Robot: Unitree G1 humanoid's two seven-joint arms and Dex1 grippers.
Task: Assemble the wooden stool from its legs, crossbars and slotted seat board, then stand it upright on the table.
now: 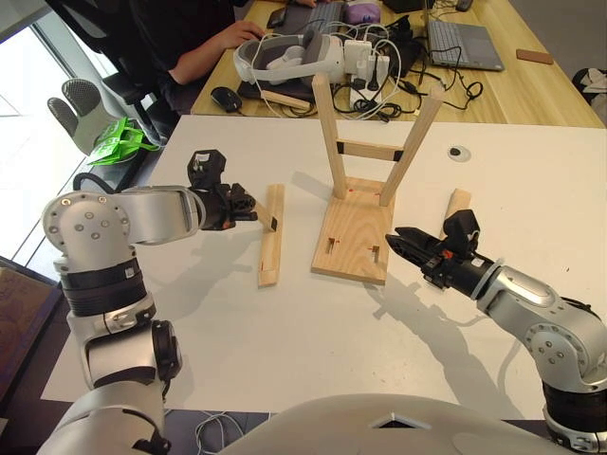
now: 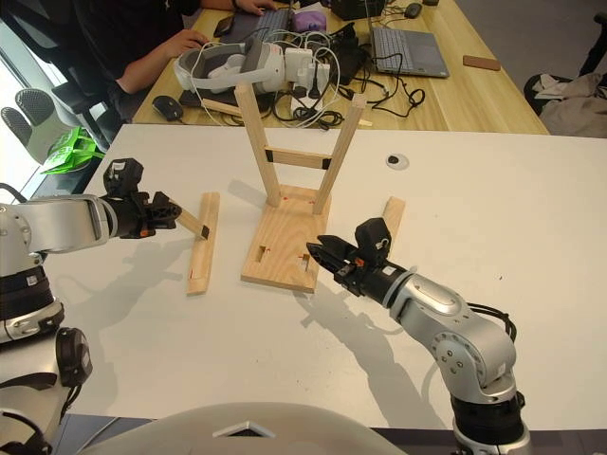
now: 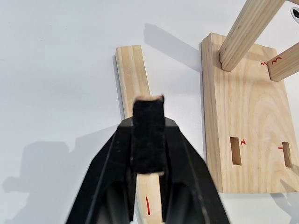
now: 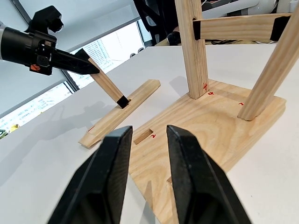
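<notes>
The slotted seat board (image 1: 353, 232) lies flat mid-table. Two legs (image 1: 328, 128) stand upright in its far slots, joined by a crossbar (image 1: 368, 150). Its two near slots (image 4: 143, 136) are empty. A loose leg (image 1: 271, 251) lies flat to the board's left, and a short black-tipped crossbar (image 4: 107, 86) rises at a slant from it. My left gripper (image 1: 248, 210) is shut on that crossbar's upper end (image 3: 148, 135). My right gripper (image 4: 148, 133) hovers open just off the board's near right corner, holding nothing. Another leg (image 1: 458, 202) lies behind it.
A wooden desk (image 1: 531, 90) abuts the table's far edge, carrying a headset (image 1: 285, 55), cables, a mouse (image 1: 226, 98) and a laptop (image 1: 463, 43). A cable port (image 1: 459, 153) is set in the table's far right. The near half of the white table (image 1: 285, 351) is bare.
</notes>
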